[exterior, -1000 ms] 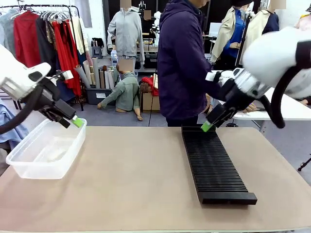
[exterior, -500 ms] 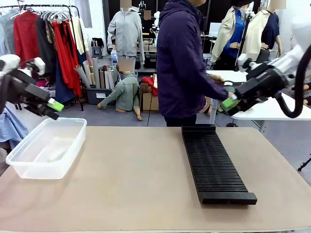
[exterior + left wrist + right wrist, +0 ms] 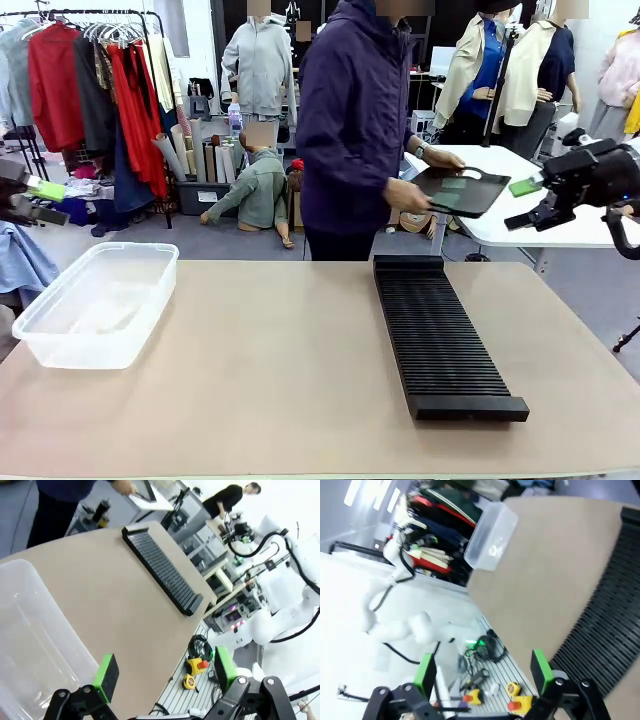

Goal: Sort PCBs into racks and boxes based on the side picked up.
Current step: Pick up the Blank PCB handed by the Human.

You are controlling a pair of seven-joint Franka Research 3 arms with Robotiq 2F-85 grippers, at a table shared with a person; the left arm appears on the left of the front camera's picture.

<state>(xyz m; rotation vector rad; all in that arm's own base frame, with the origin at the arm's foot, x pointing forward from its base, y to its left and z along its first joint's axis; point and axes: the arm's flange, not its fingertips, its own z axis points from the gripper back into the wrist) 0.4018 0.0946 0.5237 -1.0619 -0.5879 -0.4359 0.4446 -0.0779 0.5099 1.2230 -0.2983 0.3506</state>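
At the table's far side a person holds a shallow black tray (image 3: 478, 190) with green PCBs (image 3: 453, 184) lying flat in it. The long black slotted rack (image 3: 440, 335) lies right of centre and stands unfilled; it also appears in the wrist views (image 3: 160, 570) (image 3: 612, 625). The clear box (image 3: 95, 305) sits at the left (image 3: 30, 640) (image 3: 492, 535). My left gripper (image 3: 42, 202) hovers open at the left edge, above and behind the box (image 3: 165, 672). My right gripper (image 3: 522, 204) is open beside the tray's right end (image 3: 483, 670). Neither holds anything.
The brown table (image 3: 270, 370) has free room between box and rack. A white table (image 3: 590, 230) stands behind at the right. A clothes rail (image 3: 90, 70) is at the far left. Cables and a yellow stop button (image 3: 197, 665) lie below the near edge.
Both arms have swung outward and up, away from the box and rack. The person has turned and brought the black tray with PCBs forward.
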